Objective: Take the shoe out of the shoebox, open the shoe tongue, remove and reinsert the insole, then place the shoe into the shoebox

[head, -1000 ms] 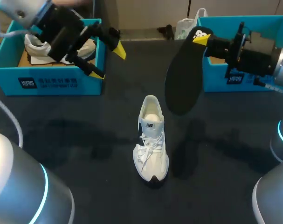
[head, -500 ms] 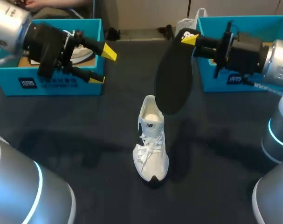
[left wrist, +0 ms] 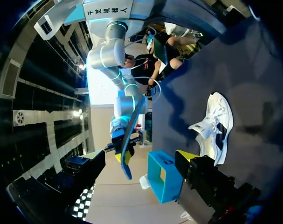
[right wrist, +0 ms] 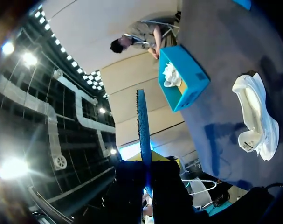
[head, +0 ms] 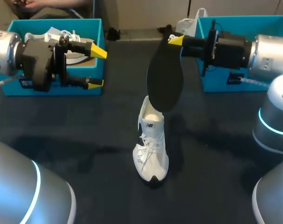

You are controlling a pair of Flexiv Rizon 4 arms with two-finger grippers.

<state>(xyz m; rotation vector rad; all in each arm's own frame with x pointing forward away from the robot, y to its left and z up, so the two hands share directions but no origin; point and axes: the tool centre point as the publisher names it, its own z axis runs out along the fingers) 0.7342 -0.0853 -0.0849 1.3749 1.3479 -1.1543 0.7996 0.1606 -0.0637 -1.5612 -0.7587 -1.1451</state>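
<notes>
Insole (head: 163, 79) is out, clamped in your right jaws at the shoe's (head: 151, 140) 12 o'clock; left jaws gape empty; reinsertion and boxing remain.

The right end effector (head: 175, 39) is carrying the black insole (head: 164, 77) sideways toward the middle of the table, so the insole's lower end is now hanging just over the heel opening of the white shoe (head: 151, 140). The left end effector (head: 97, 66), fingers spread, is pulling back toward the left shoebox (head: 38, 24) and is turning level.
</notes>
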